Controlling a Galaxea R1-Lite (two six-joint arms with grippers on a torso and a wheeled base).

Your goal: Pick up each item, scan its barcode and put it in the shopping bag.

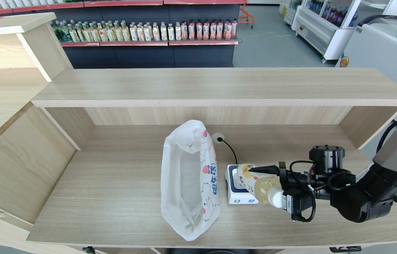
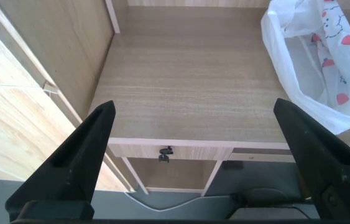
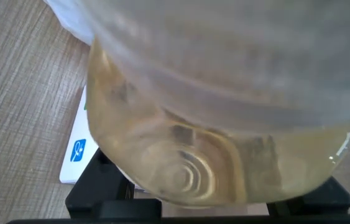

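Observation:
A bottle [image 1: 259,182] of pale yellow drink with a white cap lies tilted in my right gripper [image 1: 268,176], which is shut on it. The bottle hangs just over the white barcode scanner [image 1: 235,192] on the counter. Close up in the right wrist view, the bottle [image 3: 224,112] covers the scanner [image 3: 78,152] below it. The white shopping bag [image 1: 189,180] with red and blue print stands open just left of the scanner. My left gripper [image 2: 193,162] is open, back beyond the counter's front edge, with the shopping bag [image 2: 324,62] off to one side.
A black cable [image 1: 229,148] runs from the scanner to a port in the counter. A raised wooden shelf [image 1: 219,88] spans the back and side walls close in the counter. Free wood surface lies left of the bag.

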